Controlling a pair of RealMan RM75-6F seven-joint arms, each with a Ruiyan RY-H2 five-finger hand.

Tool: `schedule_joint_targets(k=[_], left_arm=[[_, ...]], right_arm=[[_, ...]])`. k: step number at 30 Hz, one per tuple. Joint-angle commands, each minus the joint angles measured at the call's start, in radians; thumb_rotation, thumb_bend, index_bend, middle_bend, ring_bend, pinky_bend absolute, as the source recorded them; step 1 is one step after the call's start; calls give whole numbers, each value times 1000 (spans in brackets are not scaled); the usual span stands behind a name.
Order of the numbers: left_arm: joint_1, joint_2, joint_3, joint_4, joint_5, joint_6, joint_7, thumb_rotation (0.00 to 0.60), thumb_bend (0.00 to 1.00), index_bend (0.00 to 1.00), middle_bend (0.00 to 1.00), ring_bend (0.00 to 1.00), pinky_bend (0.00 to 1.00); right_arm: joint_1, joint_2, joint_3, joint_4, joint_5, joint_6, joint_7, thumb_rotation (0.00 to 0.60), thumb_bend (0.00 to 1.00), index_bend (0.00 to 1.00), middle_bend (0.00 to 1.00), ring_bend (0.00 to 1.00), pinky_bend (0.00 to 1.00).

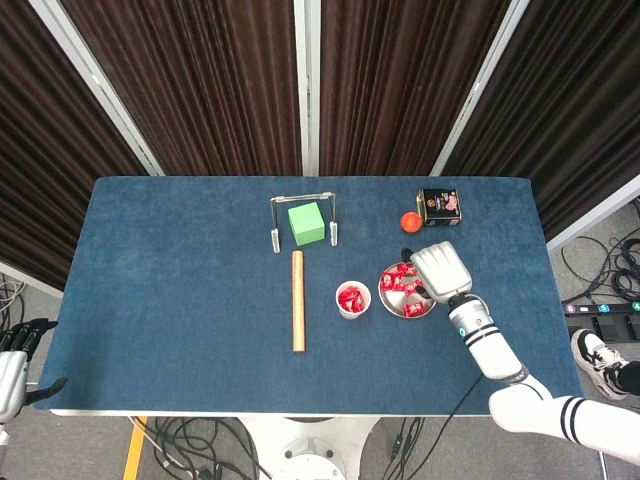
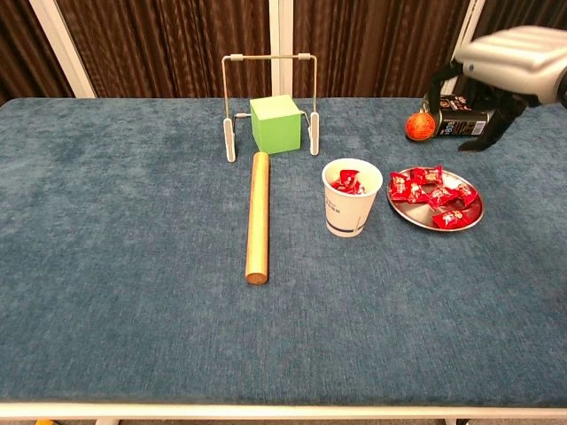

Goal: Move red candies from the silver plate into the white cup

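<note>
Blue table: wooden dowel, green cube.

Right robot hand hovers over silver plate beside white cup.

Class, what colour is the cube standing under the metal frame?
The cube is light green, clearest in the chest view, under the metal frame.

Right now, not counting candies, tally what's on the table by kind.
Green cube: 1
Wooden rod: 1
White paper cup: 1
Silver round plate: 1
Metal wire frame: 1
Orange-red ball: 1
Dark printed tin: 1
Total: 7
</note>
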Motion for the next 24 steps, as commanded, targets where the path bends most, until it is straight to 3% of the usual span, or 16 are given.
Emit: schedule_joint_targets(k=[1,9,24], left_arm=[[0,2,2,-4,-2,-2,4,600,0,267,283,197,214],[1,-1,3,8,-17,-16,-3,600,0,267,283,197,214],[-5,-13,4,45,-27,-36,-29,600,0,267,283,197,214]], right_arm=[[36,-63,-8,75,67,-74,-28,600,152,430,1000,987,1000],[116,-207,-2,244,182,-164,-80,600,168,430,1000,987,1000],[173,-316,-2,409,273,-206,-115,600,159,433,1000,980,1000]])
